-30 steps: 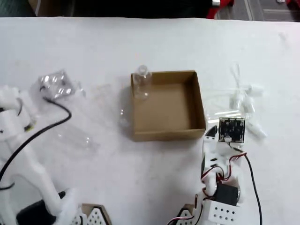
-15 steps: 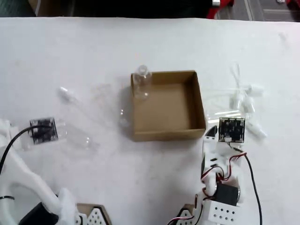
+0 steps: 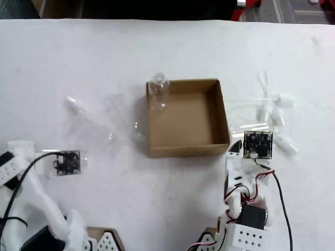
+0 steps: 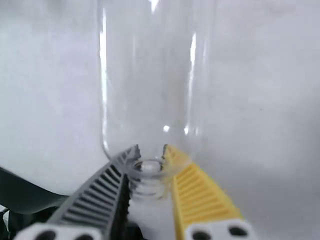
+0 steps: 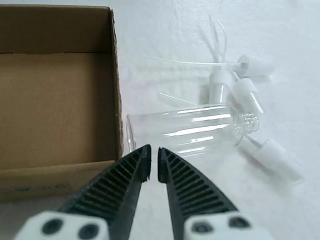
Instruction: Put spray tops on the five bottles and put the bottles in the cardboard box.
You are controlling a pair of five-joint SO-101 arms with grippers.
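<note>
1. Left gripper (image 4: 150, 152) first: its grey and yellow fingers are clamped on the threaded neck of a clear bottle (image 4: 150, 75). The body of that bottle sticks out away from the wrist over the white table (image 3: 172, 47). No spray top on it.
2. That left arm (image 3: 36, 193) sits at the near left of the table, well apart from the cardboard box (image 3: 183, 151).
3. Right gripper (image 5: 154, 162): fingers nearly pressed together with just a sliver of gap, nothing in them. We see it hanging by the near right corner of the box.
4. Just past it, a lying bottle (image 5: 185, 130) rests on its side right beside the box's right wall, neck pointing right, also capless.
5. The spray tops (image 5: 247, 95) are in a loose pile just right of that bottle's neck, tubes sticking out.
6. An upright bottle (image 3: 158, 91) stands at the box's far left corner; we can't tell if it's inside or just outside.
</note>
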